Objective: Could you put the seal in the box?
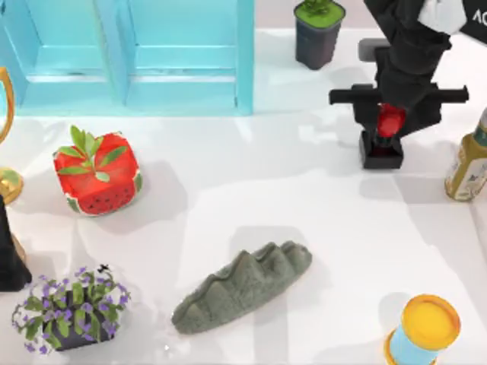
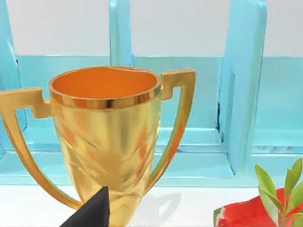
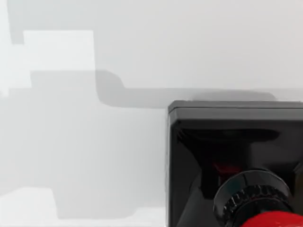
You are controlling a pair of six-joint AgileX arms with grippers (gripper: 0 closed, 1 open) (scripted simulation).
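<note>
**Right gripper over the seal near the tabletop's far right edge**

The white tabletop (image 1: 228, 190) carries one of each thing. Largest is the light-blue box (image 1: 129, 57), open-fronted and split into compartments, along the far edge toward the left corner; I see nothing inside the compartments. In the left wrist view the box (image 2: 189, 94) stands just behind a gold trophy (image 2: 106, 137), which sits at the left edge. One grey rock (image 1: 243, 287) lies near the middle of the near edge. One watermelon-patterned pot (image 1: 97, 173) with green leaves stands left of centre. One purple-flowered plant (image 1: 70, 308) occupies the near left corner. One dark pot with a green plant (image 1: 318, 30) stands at the far edge, just beside the box's right end. One bottle (image 1: 470, 163) is at the right edge, and one blue can with a yellow lid (image 1: 426, 331) at the near right corner.

The seal (image 1: 383, 144) stands upright between the dark pot and the bottle, well apart from the box. The right gripper (image 1: 389, 122) is directly over its red knob; whether the fingers clasp it, I cannot tell. The left arm is parked at the left edge.
</note>
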